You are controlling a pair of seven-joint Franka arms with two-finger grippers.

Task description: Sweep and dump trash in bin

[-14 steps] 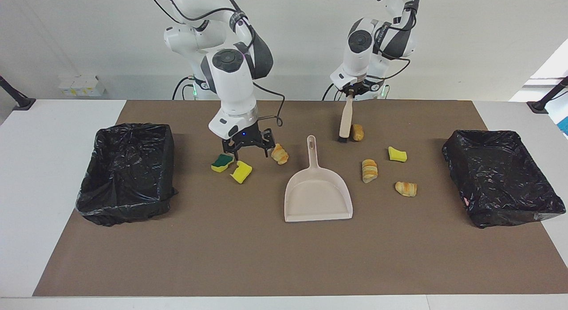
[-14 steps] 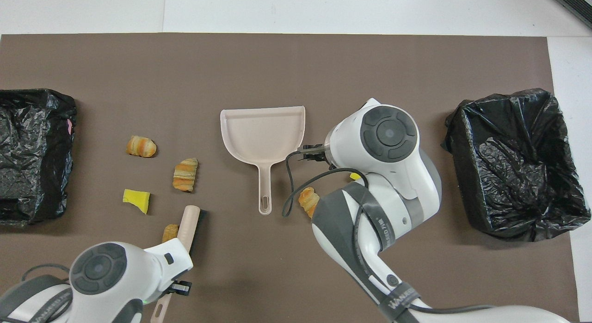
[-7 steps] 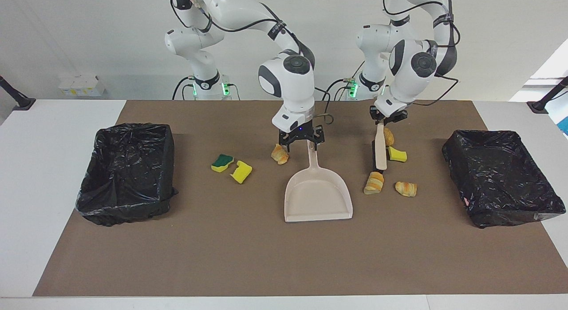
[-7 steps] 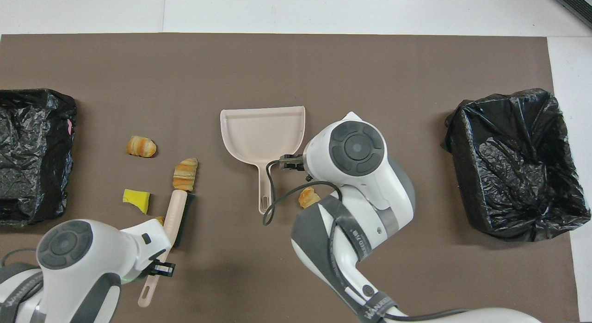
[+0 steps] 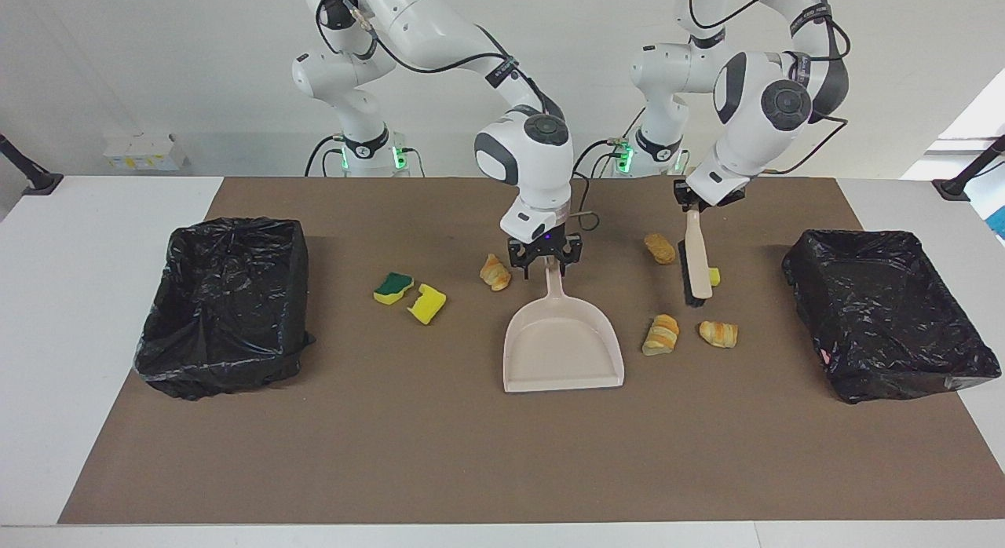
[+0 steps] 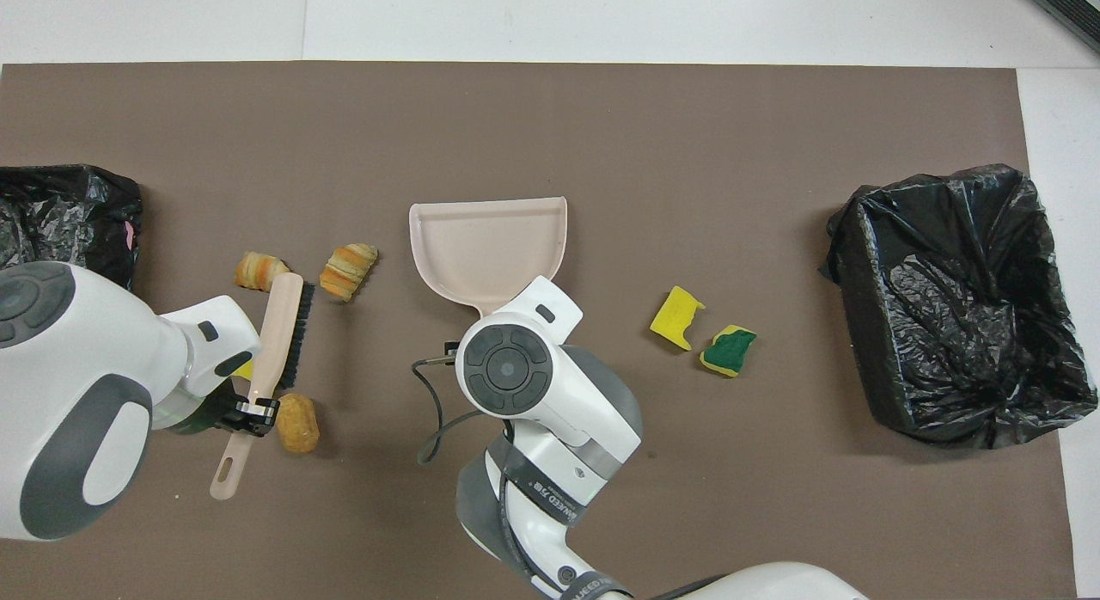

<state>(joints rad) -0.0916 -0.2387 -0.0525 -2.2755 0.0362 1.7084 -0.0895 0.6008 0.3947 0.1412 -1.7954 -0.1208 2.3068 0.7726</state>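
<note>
Quick count of what's on the table

Four bread pieces (image 5: pixel 495 272), three sponge chunks (image 5: pixel 427 304), two bins (image 5: pixel 224 305), one dustpan (image 5: pixel 562 352), one brush (image 5: pixel 696 257).

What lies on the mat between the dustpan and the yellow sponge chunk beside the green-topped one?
One bread piece lies between the dustpan and the yellow sponge chunk; only the facing view shows it.
</note>
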